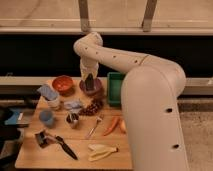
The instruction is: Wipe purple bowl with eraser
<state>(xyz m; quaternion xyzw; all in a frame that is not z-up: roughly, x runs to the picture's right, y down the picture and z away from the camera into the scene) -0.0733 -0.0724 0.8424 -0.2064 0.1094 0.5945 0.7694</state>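
The purple bowl (99,91) sits at the back of the wooden table (35,152), between the orange-red bowl (63,84) and a green bin (116,88). My gripper (90,85) hovers well above the purple bowl. It is shut on the eraser (90,82), a dark block that hangs above the bowl. The white arm (115,57) curves in from the right and hides the table's right side.
A blue-white cloth (47,92), white cup (54,103), blue cup (46,117), metal cup (73,119) and grapes (92,106) lie at left and centre. A fork (93,127), carrot (111,125), banana (101,150) and black-handled tool (62,145) lie in front.
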